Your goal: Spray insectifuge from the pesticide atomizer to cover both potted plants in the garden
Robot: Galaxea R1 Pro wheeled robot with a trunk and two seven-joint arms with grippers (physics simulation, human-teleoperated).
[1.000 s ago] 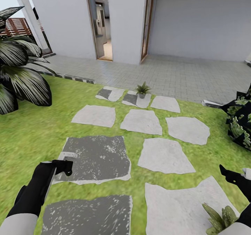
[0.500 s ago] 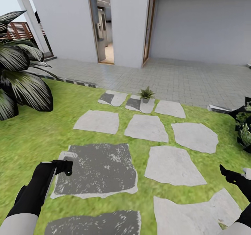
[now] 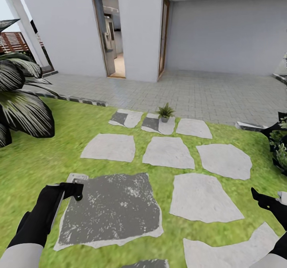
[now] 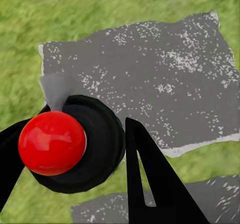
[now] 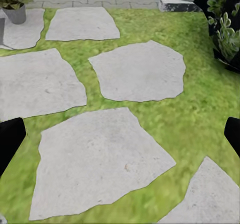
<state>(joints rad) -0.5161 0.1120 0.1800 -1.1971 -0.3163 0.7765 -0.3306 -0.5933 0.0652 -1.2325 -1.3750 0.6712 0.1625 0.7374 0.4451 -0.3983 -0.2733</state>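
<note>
1. Left tool (image 3: 73, 190): closed around the spray bottle (image 4: 75, 144), near left, above a dark wet-looking stepping stone (image 3: 111, 208). In the left wrist view the bottle's red collar (image 4: 51, 142) and dark body sit between the black fingers (image 4: 150, 184); its pale trigger head (image 3: 77, 177) pokes out just beyond the tool.
2. Right tool (image 3: 268, 204): near right, over the lawn (image 3: 40, 156); fingertips at the edges of its wrist view suggest it stands apart and empty, though the view is partial.
3. Potted plant (image 3: 164, 112): small rosette in a grey pot, upright on a far stone at the paving (image 3: 207, 92) edge.
4. Striped-leaf plant (image 3: 20, 100): far left.
5. House wall with open doorway (image 3: 109, 35): beyond the paving.
</note>
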